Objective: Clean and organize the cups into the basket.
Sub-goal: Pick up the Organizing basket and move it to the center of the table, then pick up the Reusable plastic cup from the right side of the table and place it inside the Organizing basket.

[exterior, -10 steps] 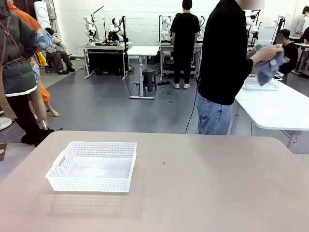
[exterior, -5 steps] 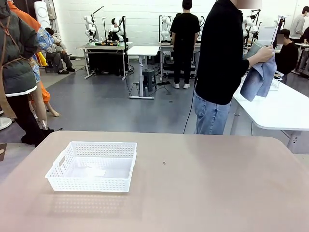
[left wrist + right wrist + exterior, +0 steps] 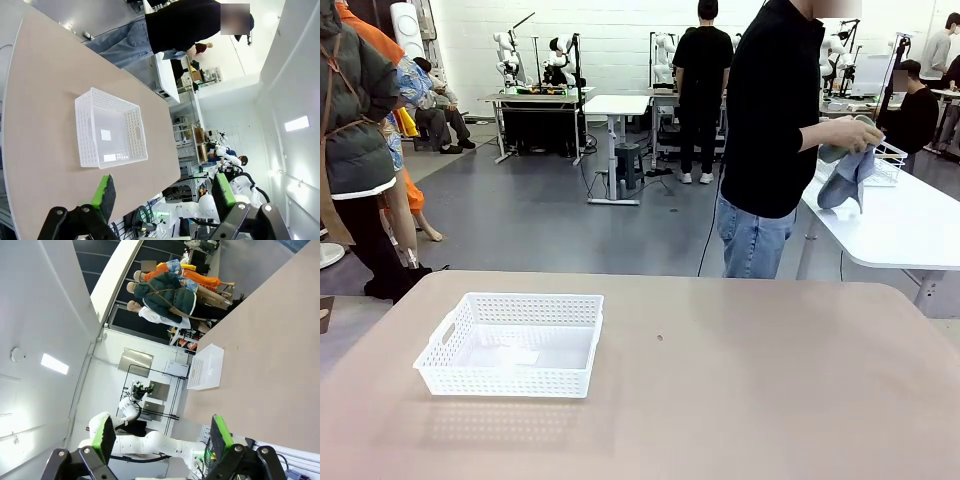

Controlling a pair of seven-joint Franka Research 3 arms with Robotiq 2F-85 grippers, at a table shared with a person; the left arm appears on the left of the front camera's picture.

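Cup point(image 3: 830, 153): a pale greenish tumbler, largely covered, held in the person's hand point(image 3: 842, 132) with a blue-grey cloth point(image 3: 847, 183) draped about it. It is well beyond the basket point(image 3: 505, 382) and off to the basket's right, above the edge of a white table point(image 3: 890, 225). The basket stands on the brown table point(image 3: 740, 400) with nothing in it.

Left gripper point(image 3: 163, 192): it hangs above the brown table on the robot's side of the basket, jaws spread wide, nothing between them. Right gripper point(image 3: 162, 435): it is well apart from the basket, which shows small in its wrist view, jaws likewise wide and empty.

Handling, as a judgement: expect the cup to be light and rigid, with a smooth wall that may be damp from wiping and so inclined to slip. It has no handle, so you would best take it across the middle of its wall, pads on opposite sides, squeezing moderately. Lay it down in the basket.
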